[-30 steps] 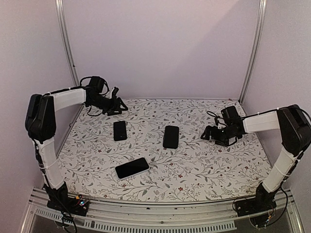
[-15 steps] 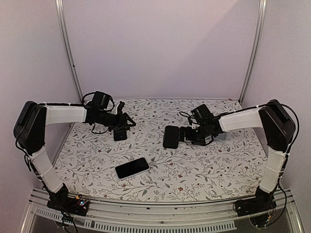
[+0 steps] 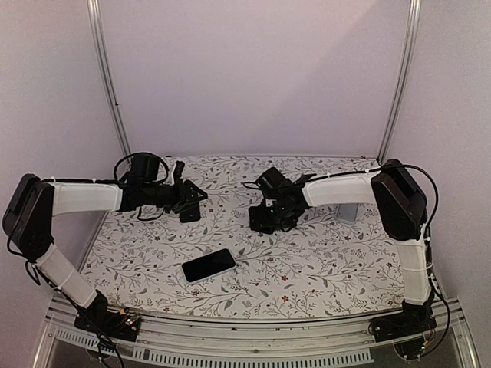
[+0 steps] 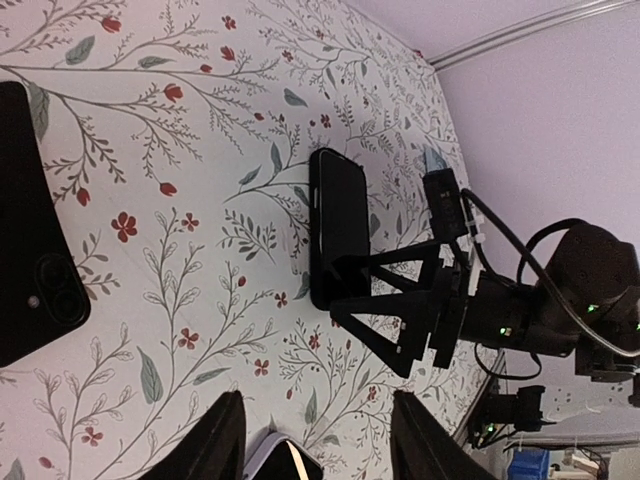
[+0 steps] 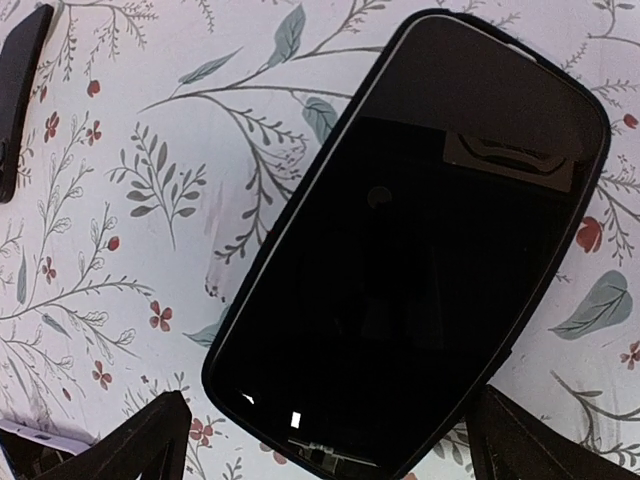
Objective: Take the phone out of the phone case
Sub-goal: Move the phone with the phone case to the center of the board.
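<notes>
A phone with a dark screen in a black case (image 5: 410, 250) lies flat mid-table (image 3: 270, 217). It also shows in the left wrist view (image 4: 340, 225). My right gripper (image 5: 330, 440) is open, low over the phone, with one finger on each side of its near end; it shows in the top view (image 3: 265, 220). A second black phone (image 3: 189, 212) lies camera side up at the left (image 4: 30, 220). My left gripper (image 3: 190, 198) is open and empty well above it; in its own view (image 4: 315, 420) the fingers frame bare cloth.
A third phone in a light case (image 3: 209, 264) lies screen up nearer the front; its corner shows in the left wrist view (image 4: 285, 460). A small flat grey thing lies at the right. The floral tablecloth (image 3: 322, 261) covers the table, with walls close round.
Both arms have swung inward. My right gripper moved left from the table's right side onto the middle phone. My left gripper moved from the back left corner to the left phone.
</notes>
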Available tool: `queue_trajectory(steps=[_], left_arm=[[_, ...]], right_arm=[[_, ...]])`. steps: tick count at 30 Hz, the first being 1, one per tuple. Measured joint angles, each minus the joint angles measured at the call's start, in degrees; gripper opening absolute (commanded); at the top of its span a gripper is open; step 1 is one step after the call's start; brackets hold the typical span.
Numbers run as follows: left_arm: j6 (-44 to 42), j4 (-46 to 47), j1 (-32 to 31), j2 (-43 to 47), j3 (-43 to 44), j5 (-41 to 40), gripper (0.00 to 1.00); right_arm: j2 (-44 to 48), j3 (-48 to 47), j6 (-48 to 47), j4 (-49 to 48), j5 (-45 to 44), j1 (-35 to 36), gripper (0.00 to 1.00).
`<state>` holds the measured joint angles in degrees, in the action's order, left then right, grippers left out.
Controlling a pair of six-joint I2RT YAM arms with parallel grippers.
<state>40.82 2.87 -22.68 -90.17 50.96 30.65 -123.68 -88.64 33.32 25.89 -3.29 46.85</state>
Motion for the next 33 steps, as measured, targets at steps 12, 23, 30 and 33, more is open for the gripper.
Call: queue_trajectory(steps=[12,23,30,33], left_arm=[[5.2,6.8,-0.1,0.5,-3.1,-2.6,0.48],[7.1,7.6,-0.2,0.2,-3.1,-3.5,0.48],[7.2,7.6,-0.3,0.2,-3.1,-3.9,0.48],[7.2,7.6,-0.3,0.2,-3.1,-4.2,0.48]], right_arm=[[-9.2,-14.9,-4.3,11.5,-9.0,3.1,0.99],[-7.4,-11.0,-4.0,6.2,-7.0,0.5,0.99],[-4.5,-6.3,-4.0,-1.6,4.3,-8.5,0.99],[-5.2,-7.5,-3.7,-2.0,7.2,-11.3,0.99]])
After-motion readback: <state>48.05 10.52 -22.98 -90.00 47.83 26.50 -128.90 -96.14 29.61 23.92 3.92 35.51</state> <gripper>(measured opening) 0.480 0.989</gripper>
